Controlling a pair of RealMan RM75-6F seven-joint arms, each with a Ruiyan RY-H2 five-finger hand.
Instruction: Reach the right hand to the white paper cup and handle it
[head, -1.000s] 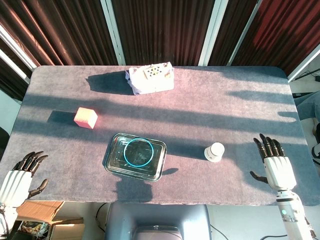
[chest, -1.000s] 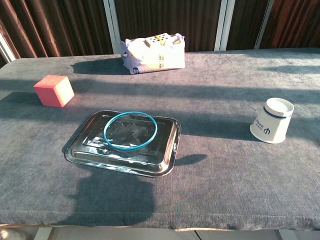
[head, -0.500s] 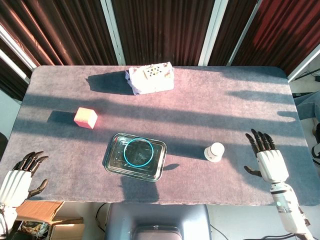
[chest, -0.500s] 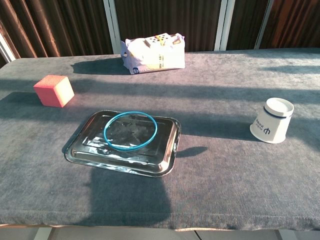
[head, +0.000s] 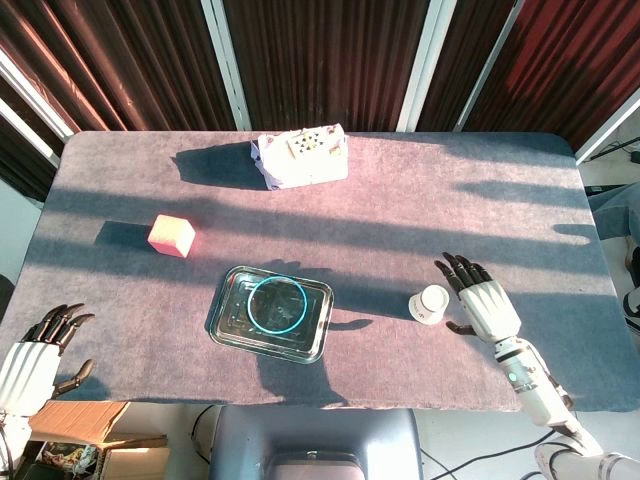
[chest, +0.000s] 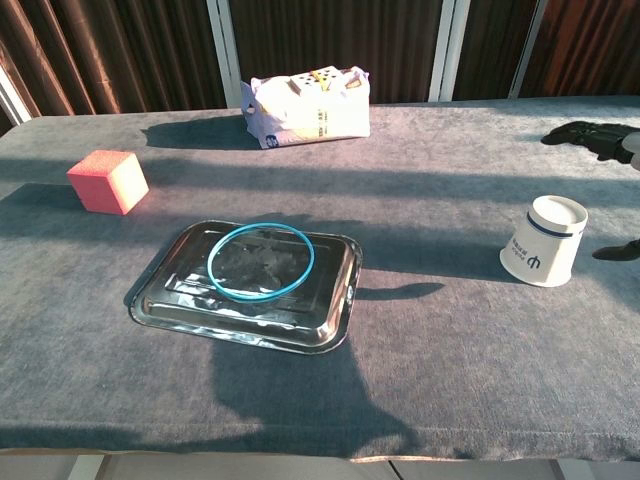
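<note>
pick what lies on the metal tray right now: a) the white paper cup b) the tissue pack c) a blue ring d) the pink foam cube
c, a blue ring lies flat on the upside-down metal tray; the pink foam cube, white paper cup and tissue pack all sit on the table outside it.

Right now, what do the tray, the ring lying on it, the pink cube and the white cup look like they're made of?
The tray looks like polished metal, probably steel: it mirrors light and shadow. The ring seems to be smooth blue plastic or rubber; I can't tell which. The pink cube looks like matte foam, with a dull, slightly grainy surface. The cup looks like matte white paper, upside down, with a blue band and print.
</note>
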